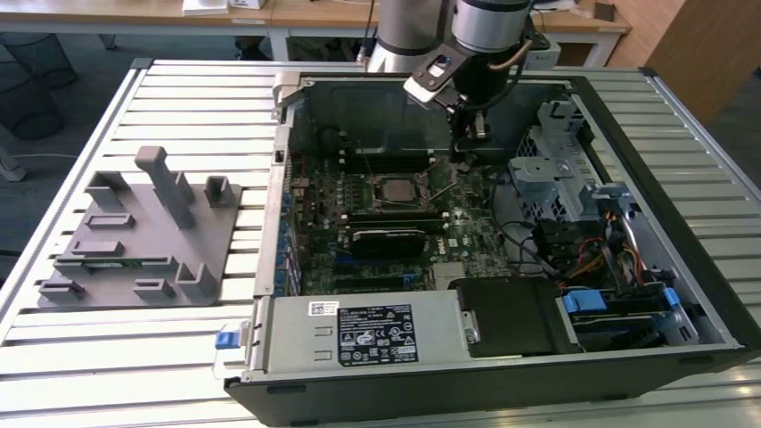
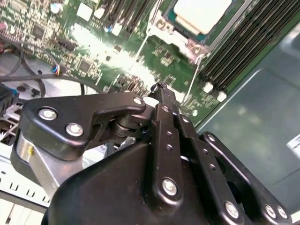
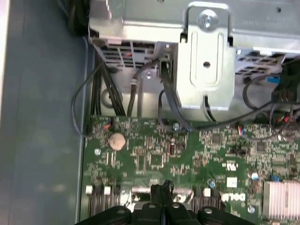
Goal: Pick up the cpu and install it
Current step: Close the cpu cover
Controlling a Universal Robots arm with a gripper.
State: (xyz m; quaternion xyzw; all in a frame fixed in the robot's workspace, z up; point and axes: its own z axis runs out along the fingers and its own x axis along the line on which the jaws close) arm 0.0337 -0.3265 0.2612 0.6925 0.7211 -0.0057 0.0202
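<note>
The cpu [image 1: 395, 189] lies flat in the motherboard socket near the middle of the open computer case, its pale silver top showing in the second wrist view [image 2: 200, 13]. A thin metal socket lever [image 2: 196, 65] stands out beside it. My gripper [image 1: 475, 143] hangs over the board toward the exterior view's right of the socket, apart from the cpu. Its black fingers [image 2: 164, 101] are pressed together with nothing between them, and in the first wrist view the gripper [image 3: 161, 188] points down at the green board.
The grey case wall [image 1: 393, 111] is close behind the gripper, and a metal drive cage [image 3: 206, 56] with black cables [image 3: 101, 93] is beside it. Memory slots [image 2: 243, 42] flank the socket. A grey fixture block [image 1: 149, 232] stands on the slatted table at the exterior view's left.
</note>
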